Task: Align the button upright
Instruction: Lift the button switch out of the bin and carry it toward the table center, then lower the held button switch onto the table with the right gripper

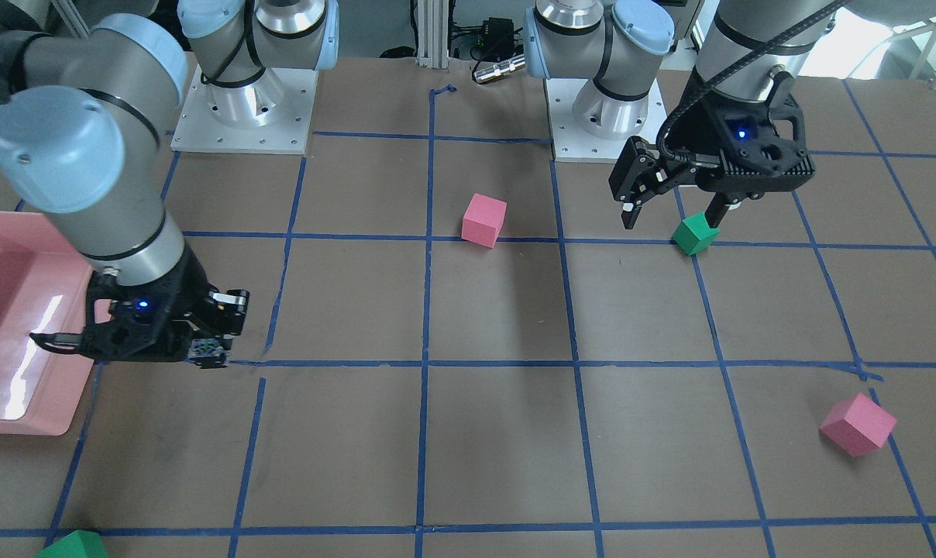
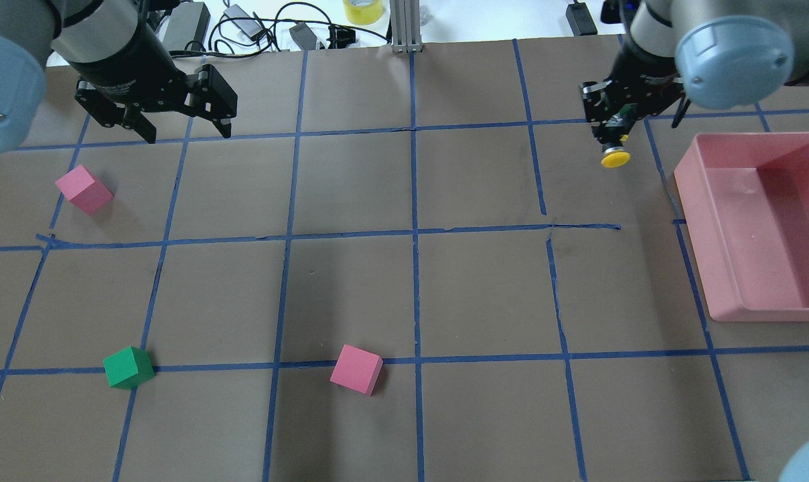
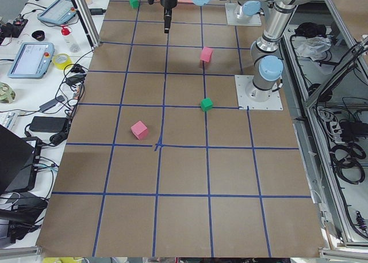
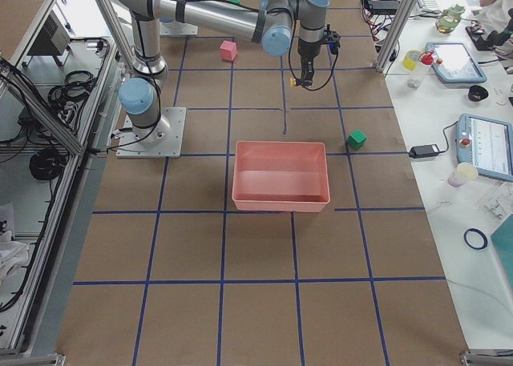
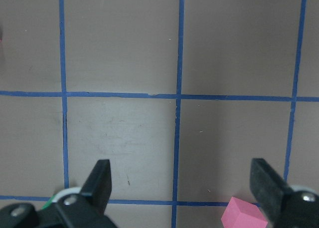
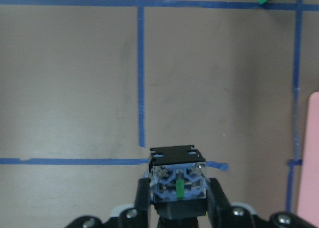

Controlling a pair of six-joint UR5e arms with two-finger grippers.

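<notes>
My right gripper [image 2: 612, 137] is shut on the button [image 2: 615, 159], near the far right of the table beside the pink bin. The button's yellow cap sticks out below the fingers, and its silvery terminal base [image 6: 178, 180] faces the right wrist camera. The held button also shows in the front view [image 1: 208, 353] and in the exterior right view [image 4: 295, 82]. It hangs above the brown table paper. My left gripper [image 2: 187, 132] is open and empty at the far left, above bare paper [image 5: 182, 180].
A pink bin [image 2: 759, 309] stands at the right edge. There is a pink cube [image 2: 84, 189] at the left, another pink cube [image 2: 356, 369] near the front middle, and a green cube [image 2: 128, 367] at the front left. A second green cube [image 1: 73, 546] lies near the far edge.
</notes>
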